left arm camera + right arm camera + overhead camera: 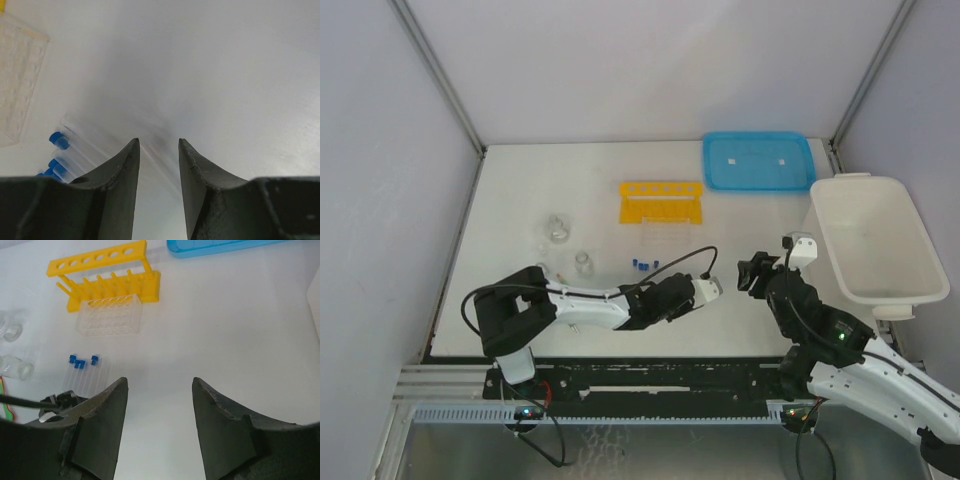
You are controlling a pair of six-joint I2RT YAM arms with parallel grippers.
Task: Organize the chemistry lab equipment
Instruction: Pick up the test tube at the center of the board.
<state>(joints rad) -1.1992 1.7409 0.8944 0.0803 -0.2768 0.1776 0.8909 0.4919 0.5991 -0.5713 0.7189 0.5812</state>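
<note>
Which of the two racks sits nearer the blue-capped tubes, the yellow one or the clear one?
The clear rack. It lies directly in front of the yellow rack, on the side facing the blue-capped tubes.

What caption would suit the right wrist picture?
Open right gripper facing a yellow tube rack, clear well plate and blue-capped tubes on the white table.

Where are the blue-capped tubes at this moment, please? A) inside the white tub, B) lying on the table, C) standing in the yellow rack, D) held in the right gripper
B: the tubes lie flat on the table in front of the yellow rack, whose holes are empty; the right gripper is open with nothing between its fingers.
</note>
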